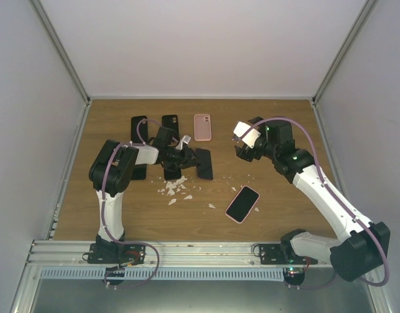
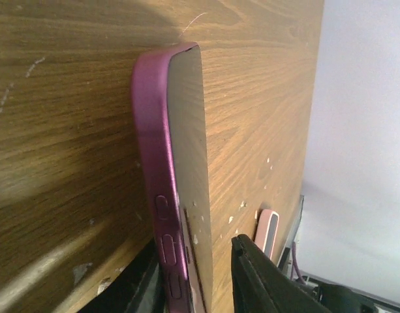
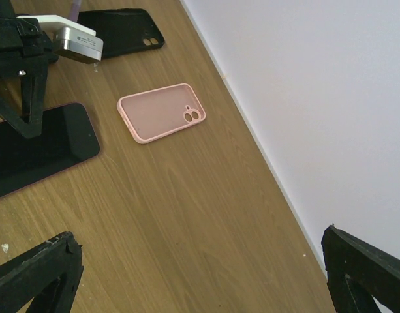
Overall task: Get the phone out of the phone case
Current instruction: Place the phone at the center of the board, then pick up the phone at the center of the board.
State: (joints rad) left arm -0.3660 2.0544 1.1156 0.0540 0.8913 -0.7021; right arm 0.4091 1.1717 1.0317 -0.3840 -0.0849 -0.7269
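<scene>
**Left jaws parted around the bare phone; right gripper wide and empty**

The black-screened phone (image 1: 203, 163) is out of its phone case, screen up, left of the middle of the brown wooden table (image 1: 278, 215). The left gripper (image 1: 182, 154) reaches in from the left and straddles the phone's left end, with one finger on the back side and one over the screen. In the left wrist view a strip of table shows between the screen and the finger (image 2: 252, 274) on that side. The jaws therefore stand slightly apart rather than pinched on the phone.

The right gripper (image 1: 244, 149) hovers over the far right of the table. Its jaws are spread wide and hold nothing.

Far of the bare phone lie an empty pale pink phone case (image 1: 202, 127) and, to its left, an empty black phone case (image 1: 170, 122). A second dark-screened phone in a light pink case (image 1: 242, 204) lies nearer and to the right. Small white crumbs (image 1: 177, 189) are scattered just near of the left gripper.
</scene>
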